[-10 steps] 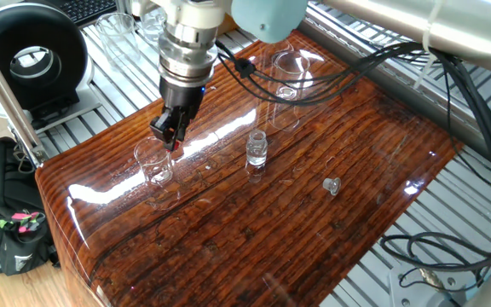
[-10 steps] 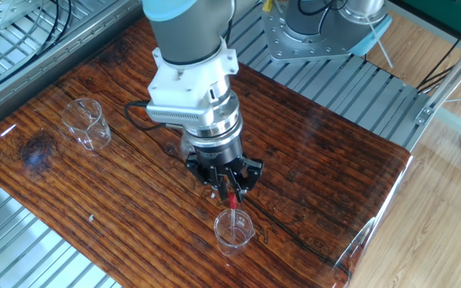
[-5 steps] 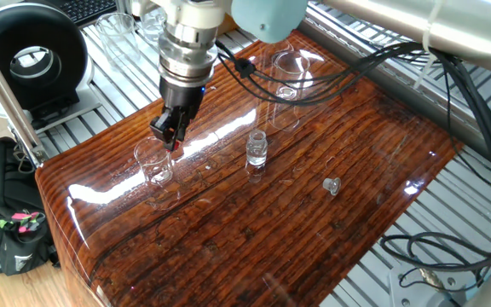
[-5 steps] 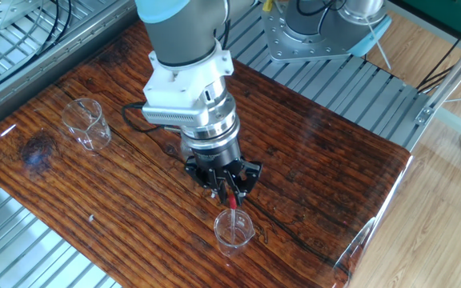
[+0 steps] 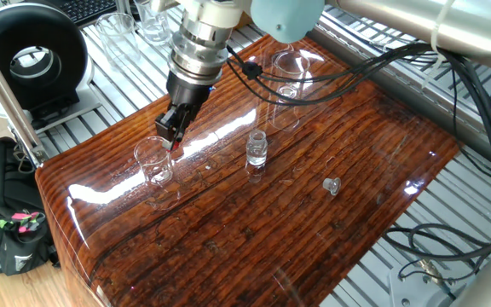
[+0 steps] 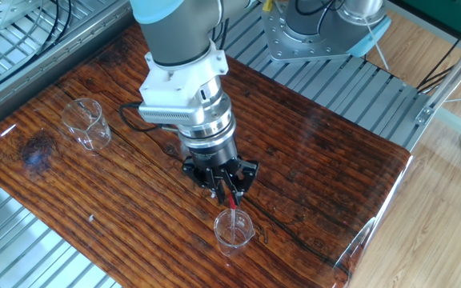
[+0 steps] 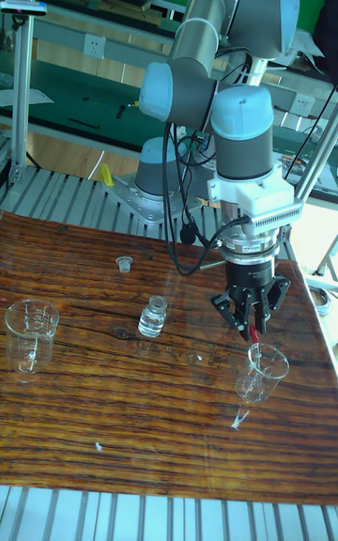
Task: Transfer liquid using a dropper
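Note:
My gripper [image 6: 229, 190] hangs just above a small clear beaker [image 6: 234, 230] near the table's edge and is shut on the dropper [image 6: 233, 200]. The red bulb sits between the fingers and the thin tube points down into the beaker's mouth. The tall fixed view shows the same: gripper [image 7: 252, 317], dropper [image 7: 253, 330], beaker [image 7: 264, 371]. In one fixed view the gripper [image 5: 171, 134] is at the rim of that beaker [image 5: 153, 160], and the dropper is mostly hidden. A small glass vial [image 5: 257, 149] stands open nearby. I can make out clear liquid in it.
The vial's loose cap [image 5: 332, 185] lies on the wooden table [image 5: 254, 247]. A larger clear beaker [image 6: 86, 124] stands at the far corner. More glassware [image 5: 290, 72] sits at the table's back edge. Cables trail from the arm across the wood.
The arm's wrist has shifted slightly sideways. The gripper stays over the small beaker with the dropper still in its grip.

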Controlling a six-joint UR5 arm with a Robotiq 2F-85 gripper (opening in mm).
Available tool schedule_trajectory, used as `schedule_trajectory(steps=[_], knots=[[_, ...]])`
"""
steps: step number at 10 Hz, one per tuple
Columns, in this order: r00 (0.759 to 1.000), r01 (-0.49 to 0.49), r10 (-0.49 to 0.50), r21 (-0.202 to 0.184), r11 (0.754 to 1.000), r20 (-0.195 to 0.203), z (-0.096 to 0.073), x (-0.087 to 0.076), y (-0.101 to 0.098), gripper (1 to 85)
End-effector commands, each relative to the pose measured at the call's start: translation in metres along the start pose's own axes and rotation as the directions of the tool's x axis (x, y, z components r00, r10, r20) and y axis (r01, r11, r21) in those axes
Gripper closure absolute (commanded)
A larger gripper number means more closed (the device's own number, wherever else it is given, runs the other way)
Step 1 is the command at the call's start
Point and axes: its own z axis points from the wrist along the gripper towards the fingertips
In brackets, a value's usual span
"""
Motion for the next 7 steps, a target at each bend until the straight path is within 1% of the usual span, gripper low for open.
schedule_trajectory(steps=[1,2,4,6,7], knots=[[1.000,-0.010,0.010,-0.013,1.000,0.021,-0.001,-0.001,0.000,53.7],[1.000,-0.010,0.011,-0.013,1.000,0.024,-0.003,0.001,0.001,53.7],[0.999,-0.028,0.029,-0.026,0.999,0.030,-0.008,0.007,0.009,53.7],[0.998,-0.024,0.025,-0.024,0.999,0.063,-0.009,0.002,0.011,53.7],[0.997,-0.018,0.019,-0.021,1.000,0.072,-0.006,0.003,0.010,53.7]])
